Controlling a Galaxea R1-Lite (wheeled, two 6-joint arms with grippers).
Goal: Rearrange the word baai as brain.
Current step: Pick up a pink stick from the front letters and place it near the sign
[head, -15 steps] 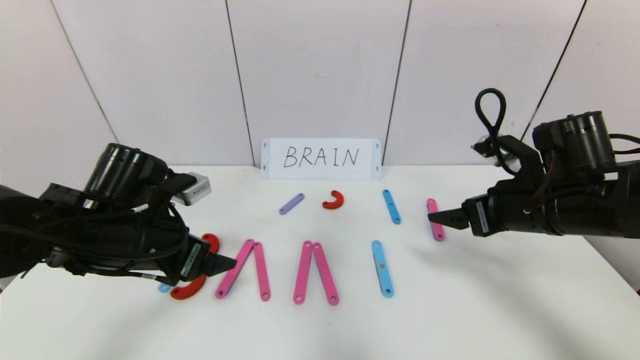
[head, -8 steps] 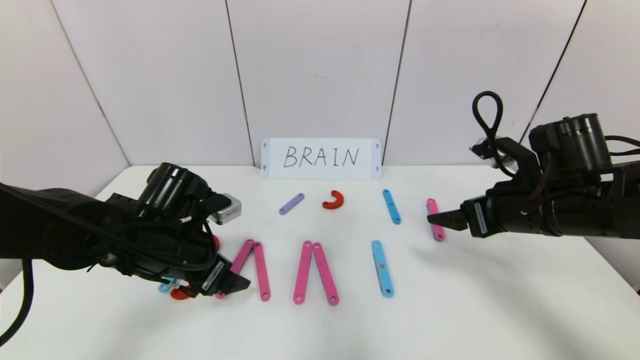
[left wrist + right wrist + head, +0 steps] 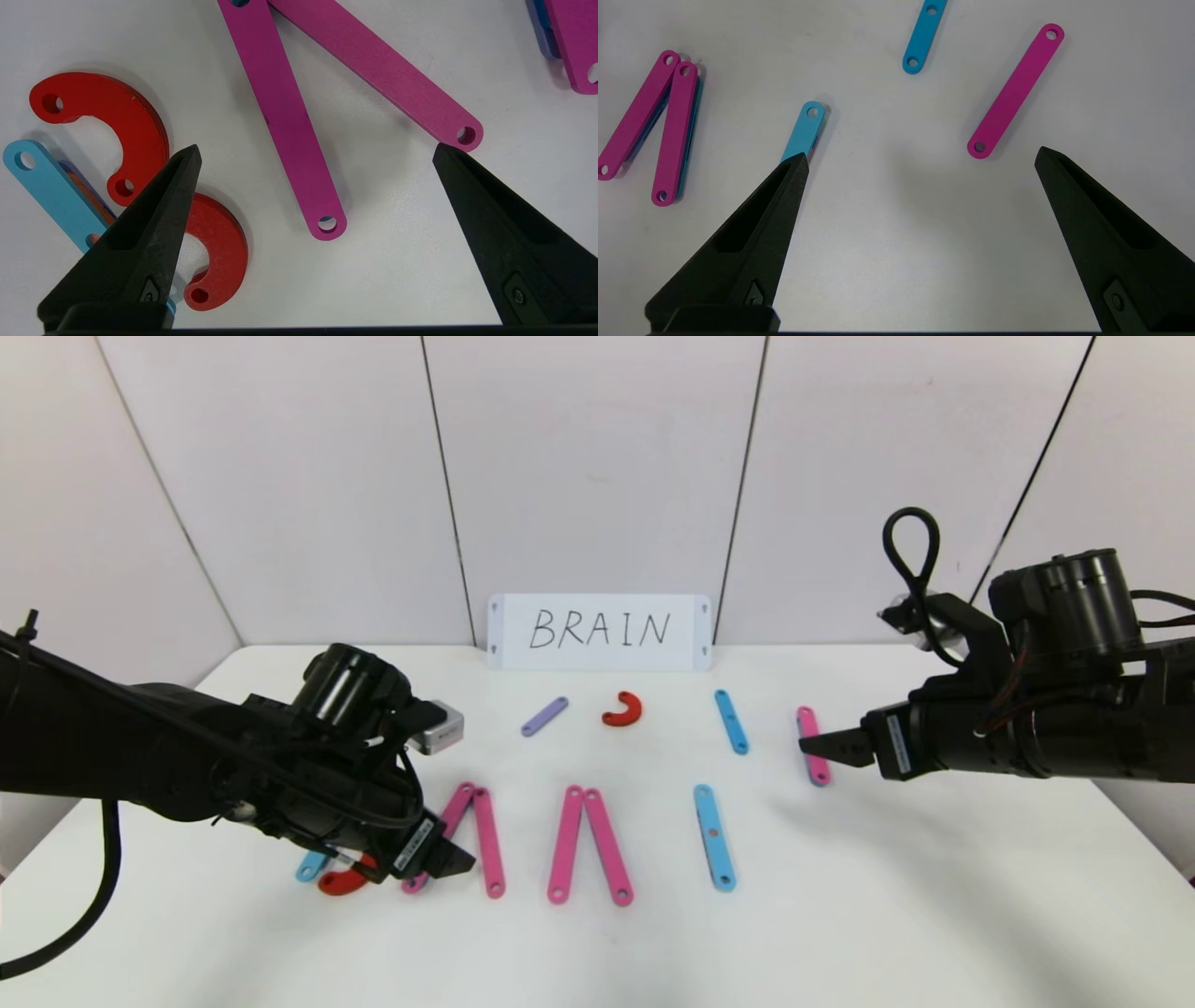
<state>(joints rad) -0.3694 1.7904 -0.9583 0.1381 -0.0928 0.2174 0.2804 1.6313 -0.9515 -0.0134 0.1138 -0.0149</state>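
The word of flat plastic strips is laid out across the middle of the white table (image 3: 840, 915), with broad bare surface left towards the near edge and on the right side. The left gripper (image 3: 317, 154) is held low over the word's left end, its black fingers (image 3: 159, 205) spread wide; nothing is pinched. Between them lies the first pair of long pink bars (image 3: 285, 116), joined at the far end like an inverted V. The two red C-shaped curves (image 3: 135, 126) and a short light-blue bar (image 3: 51, 191) of the first letter are partly covered by one finger and, in the head view, by the arm. The right gripper (image 3: 920, 158) is held above the table's right part, likewise spread and empty, near a loose pink bar (image 3: 1013, 93). "BRAIN" can be read, handwritten in black, on the white card (image 3: 598, 631) propped against the back wall.
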